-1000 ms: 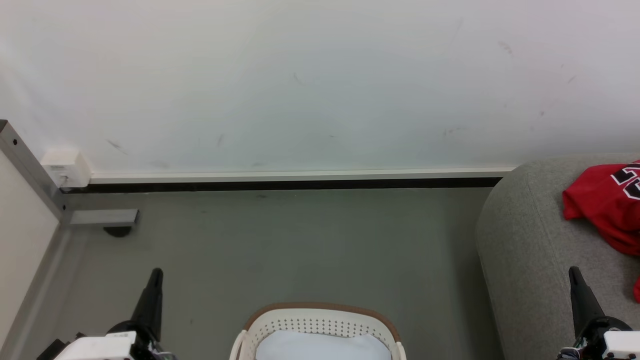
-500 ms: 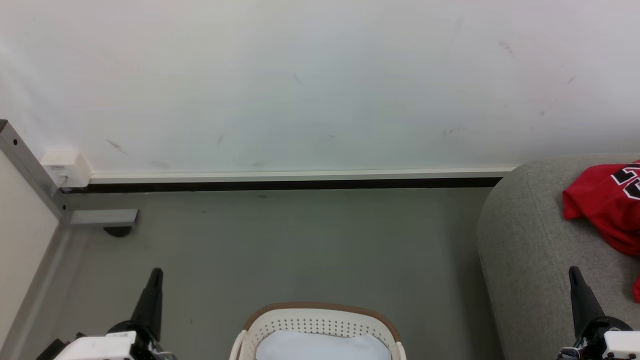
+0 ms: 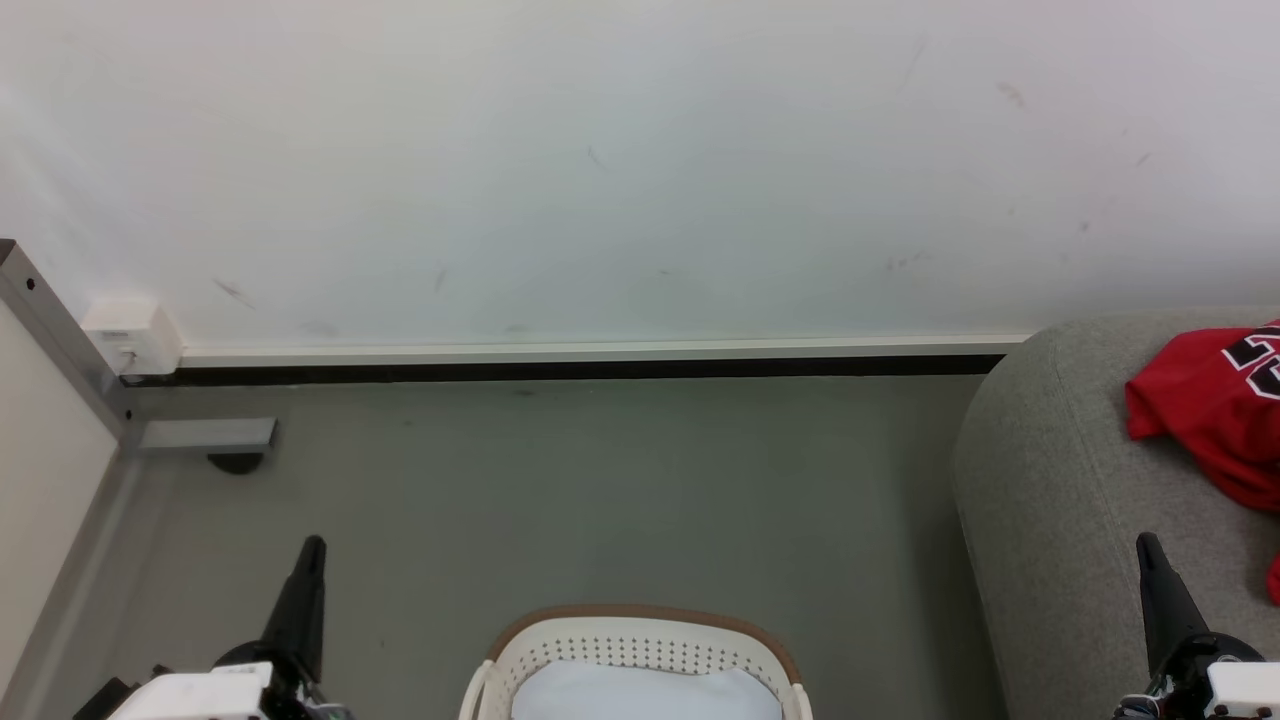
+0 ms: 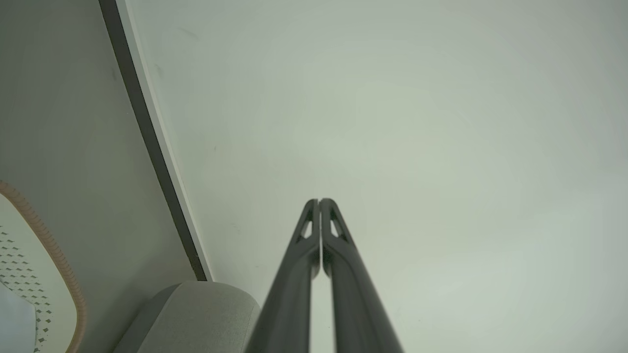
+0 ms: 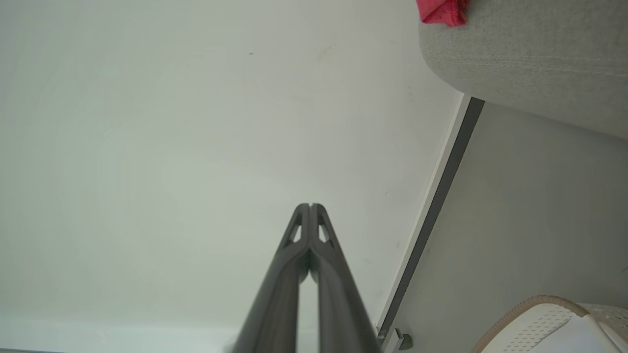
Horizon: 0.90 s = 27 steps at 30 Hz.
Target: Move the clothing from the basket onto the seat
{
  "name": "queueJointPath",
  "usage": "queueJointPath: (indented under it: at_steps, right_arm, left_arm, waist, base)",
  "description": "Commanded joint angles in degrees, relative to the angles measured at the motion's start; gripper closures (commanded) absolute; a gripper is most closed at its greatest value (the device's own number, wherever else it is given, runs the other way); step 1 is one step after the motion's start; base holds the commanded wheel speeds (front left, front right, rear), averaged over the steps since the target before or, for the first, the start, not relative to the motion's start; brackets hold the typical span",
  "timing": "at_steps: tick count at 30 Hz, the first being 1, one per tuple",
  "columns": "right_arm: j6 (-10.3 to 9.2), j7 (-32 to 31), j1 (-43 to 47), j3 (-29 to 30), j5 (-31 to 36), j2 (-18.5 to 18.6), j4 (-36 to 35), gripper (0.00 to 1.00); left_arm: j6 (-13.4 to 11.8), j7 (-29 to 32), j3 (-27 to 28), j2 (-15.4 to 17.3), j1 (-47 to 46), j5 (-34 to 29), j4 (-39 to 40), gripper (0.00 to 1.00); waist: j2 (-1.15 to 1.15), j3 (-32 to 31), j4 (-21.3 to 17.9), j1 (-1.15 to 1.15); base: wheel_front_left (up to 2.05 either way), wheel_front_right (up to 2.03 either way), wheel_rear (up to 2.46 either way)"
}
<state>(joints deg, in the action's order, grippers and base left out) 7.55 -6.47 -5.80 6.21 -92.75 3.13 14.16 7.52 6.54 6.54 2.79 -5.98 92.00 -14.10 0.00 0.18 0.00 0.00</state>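
Red clothing with a black-and-white number lies on the grey seat at the right; a red corner shows on the seat in the right wrist view. The cream basket with a brown rim stands on the floor at bottom centre, with plain white fabric inside. My left gripper is shut and empty, left of the basket. My right gripper is shut and empty, over the seat's front. Both wrist views show the fingertips pressed together, pointing at the wall.
A white wall with a baseboard runs across the back. A grey metal frame and foot and a white box stand at the left. Bare grey floor lies between basket and wall.
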Motion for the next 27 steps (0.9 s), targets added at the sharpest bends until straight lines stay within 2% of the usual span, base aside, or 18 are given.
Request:
queueJointPath:
  at_steps: [1,27]
  right_arm:
    - [-0.12,0.06,-0.70,0.28,0.24,-0.07,-0.28,1.00]
    - [-0.12,-0.07,-0.71,0.38,0.38,-0.15,-0.27,1.00]
  left_arm:
    - [0.05,0.21,0.14,0.09,-0.50,0.75,0.00,1.00]
    - [0.05,0.20,0.13,0.09,-0.49,0.76,0.01,1.00]
  waist:
    - [0.00,0.00,0.00,0.00]
    - [0.00,0.00,0.00,0.00]
  base:
    - [0.00,0.00,0.00]
    - [0.00,0.00,0.00]
